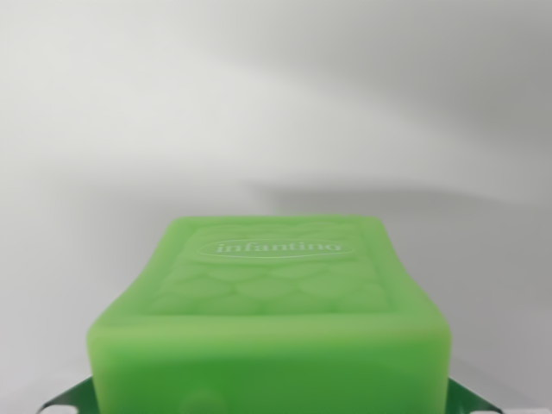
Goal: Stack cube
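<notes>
A light green soft cube point(272, 293) with an embossed "infantino" oval on its upper face fills the lower middle of the wrist view, very close to the camera. Its sides bow slightly inward, as if squeezed. My gripper point(272, 392) appears shut on this cube, though the cube's bulk hides the fingers. Small dark green glossy slivers show at the bottom left point(65, 398) and the bottom right point(485, 401) behind the cube; I cannot tell what they belong to. No second cube is in view.
A plain white surface point(276, 103) stretches beyond the cube. A soft grey shadow point(405, 194) lies across it toward the wrist view's right.
</notes>
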